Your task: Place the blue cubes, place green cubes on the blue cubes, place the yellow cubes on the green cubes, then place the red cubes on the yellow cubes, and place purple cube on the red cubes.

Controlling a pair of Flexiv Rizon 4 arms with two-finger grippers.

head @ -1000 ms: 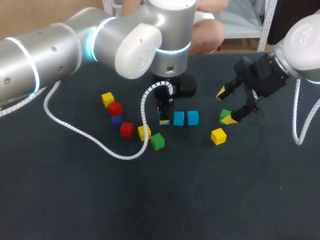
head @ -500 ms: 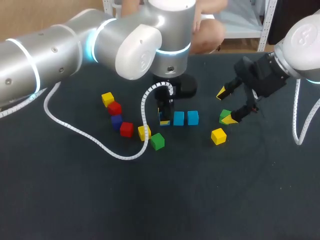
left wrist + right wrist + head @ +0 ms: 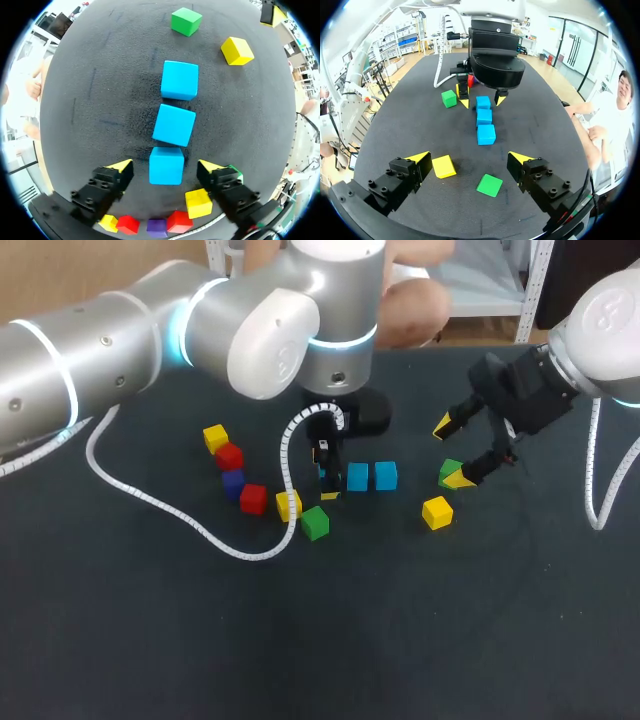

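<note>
Three blue cubes lie in a row on the black table: the nearest blue cube [image 3: 166, 166] sits between the fingers of my left gripper [image 3: 165, 168] [image 3: 326, 478], which is open with a gap on each side. The second blue cube [image 3: 173, 125] [image 3: 357, 477] and third blue cube [image 3: 180, 80] [image 3: 386, 475] lie to the right of it. My right gripper [image 3: 452, 452] [image 3: 469, 160] hangs open above a green cube [image 3: 490, 185] [image 3: 449, 469] and a yellow cube [image 3: 443, 166] [image 3: 436, 512], holding nothing.
Left of the row lie another green cube [image 3: 315, 523], a yellow cube [image 3: 289, 505], a red cube [image 3: 254, 499], a purple cube [image 3: 233, 483], a second red cube [image 3: 229, 456] and a yellow cube [image 3: 215, 437]. A white cable [image 3: 200, 525] trails across the table.
My left gripper has opened and let go of the nearest blue cube, which now rests on the table. The right arm has stayed where it was.
</note>
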